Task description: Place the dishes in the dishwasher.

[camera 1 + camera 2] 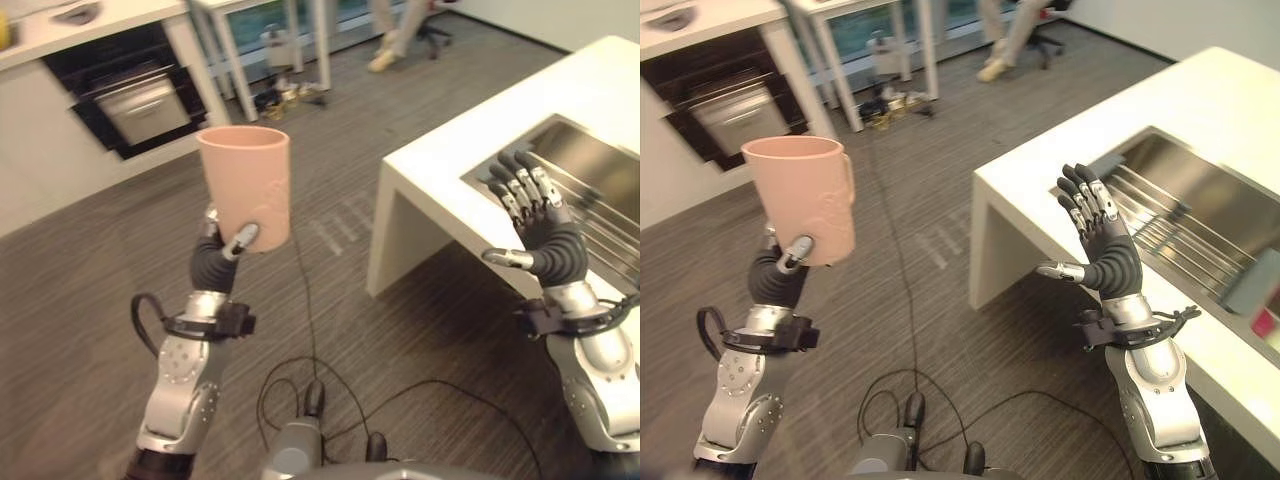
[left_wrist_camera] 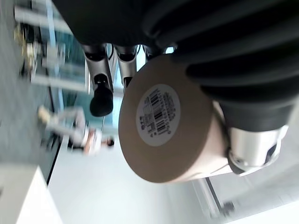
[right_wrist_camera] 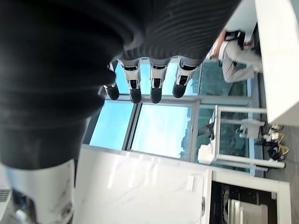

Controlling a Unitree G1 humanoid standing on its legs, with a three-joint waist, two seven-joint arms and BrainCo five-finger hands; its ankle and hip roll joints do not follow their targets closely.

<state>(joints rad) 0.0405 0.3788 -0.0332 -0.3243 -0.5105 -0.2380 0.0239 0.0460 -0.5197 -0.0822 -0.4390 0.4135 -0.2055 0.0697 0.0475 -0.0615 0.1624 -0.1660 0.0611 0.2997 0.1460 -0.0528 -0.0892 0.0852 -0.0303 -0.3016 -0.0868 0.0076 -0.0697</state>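
From the left eye view, the left hand (image 1: 218,262) was wrapped around the lower part of one pink cup (image 1: 246,185), thumb pressed on its front, holding it upright in the air over the grey floor (image 1: 90,290), well away from the white tabletop (image 1: 450,160). The right hand (image 1: 540,225) was raised with fingers straight and spread, holding nothing, just in front of the one steel sink (image 1: 590,180) set into that tabletop. An open dishwasher (image 1: 125,95) sat across the room. The right eye view had the same layout: one cup (image 1: 803,197), two hands, plus a person's legs (image 1: 1005,40) at the far end. In the left wrist view, the cup's flat base with a barcode sticker (image 2: 158,114) faced the camera. The right wrist view showed straight fingers (image 3: 154,79) grasping nothing, with windows (image 3: 159,126) beyond.
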